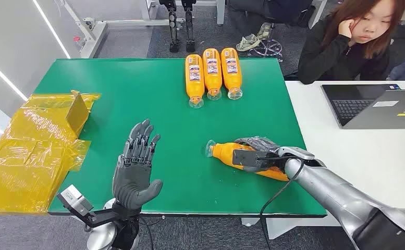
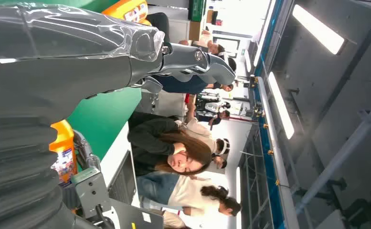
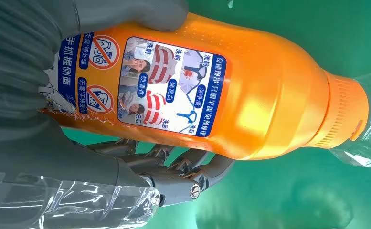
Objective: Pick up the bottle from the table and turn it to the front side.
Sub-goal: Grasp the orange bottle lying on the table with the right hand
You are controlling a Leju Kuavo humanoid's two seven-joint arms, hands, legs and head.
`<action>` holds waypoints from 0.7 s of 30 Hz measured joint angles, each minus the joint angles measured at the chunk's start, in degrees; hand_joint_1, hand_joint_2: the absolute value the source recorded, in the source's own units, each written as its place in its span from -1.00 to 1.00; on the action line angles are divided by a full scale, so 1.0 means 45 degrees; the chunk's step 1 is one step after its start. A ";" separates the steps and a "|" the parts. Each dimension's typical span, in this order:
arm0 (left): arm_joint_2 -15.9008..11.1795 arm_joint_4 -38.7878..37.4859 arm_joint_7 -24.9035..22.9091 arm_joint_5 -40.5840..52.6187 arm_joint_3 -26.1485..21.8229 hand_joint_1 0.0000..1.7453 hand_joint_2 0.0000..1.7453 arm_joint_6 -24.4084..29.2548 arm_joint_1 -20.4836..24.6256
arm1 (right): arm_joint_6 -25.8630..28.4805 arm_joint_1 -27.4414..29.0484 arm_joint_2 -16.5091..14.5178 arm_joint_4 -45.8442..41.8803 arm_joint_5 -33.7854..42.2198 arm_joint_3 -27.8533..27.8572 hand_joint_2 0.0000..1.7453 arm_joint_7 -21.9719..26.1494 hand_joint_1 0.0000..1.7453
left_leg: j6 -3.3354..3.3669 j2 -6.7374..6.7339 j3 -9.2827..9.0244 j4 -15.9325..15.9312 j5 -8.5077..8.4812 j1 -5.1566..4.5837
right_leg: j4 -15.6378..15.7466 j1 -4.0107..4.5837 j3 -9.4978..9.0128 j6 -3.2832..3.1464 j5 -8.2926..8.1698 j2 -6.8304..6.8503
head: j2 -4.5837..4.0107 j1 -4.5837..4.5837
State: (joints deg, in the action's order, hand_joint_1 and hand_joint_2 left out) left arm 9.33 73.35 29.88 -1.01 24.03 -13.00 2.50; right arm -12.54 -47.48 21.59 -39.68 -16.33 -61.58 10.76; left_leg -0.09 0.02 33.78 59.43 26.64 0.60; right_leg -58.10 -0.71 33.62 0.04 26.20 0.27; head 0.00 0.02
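Bottle (image 1: 226, 153) base hidden under right hand (image 1: 255, 155); label text cut off.

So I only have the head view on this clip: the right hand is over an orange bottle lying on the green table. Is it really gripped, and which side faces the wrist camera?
Observer: It is gripped. In the right wrist view the right hand has its thumb over the bottle and its fingers wrapped under it.
Operator: And the label?
Observer: A white and blue label with small before-and-after pictures and round prohibition signs faces that camera.
Operator: Is the cap bare?
Observer: No, clear plastic film covers the orange cap.
Operator: Does the left hand hold anything?
Observer: No, the left hand holds nothing.
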 joint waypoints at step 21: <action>-0.0175 -0.0030 0.0463 0.0056 -0.0216 -1.00 1.00 0.0308 0.0009 | 0.1388 0.1051 0.0947 -0.5762 -0.1703 0.4401 1.00 -0.0349 1.00 | 0.0000 0.0009 0.0093 0.0003 -0.0001 -0.0005 | 0.0002 -0.0004 0.0097 0.0000 0.0000 0.0010 | 0.0000 0.0000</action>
State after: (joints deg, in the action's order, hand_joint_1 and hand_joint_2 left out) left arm 8.55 73.22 31.96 -0.75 23.06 -11.62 2.54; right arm -6.30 -42.75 25.86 -65.61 -23.99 -41.78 9.19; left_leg -0.09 0.06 34.20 59.44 26.63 0.58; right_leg -58.09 -0.73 34.06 0.05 26.20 0.31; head 0.00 0.02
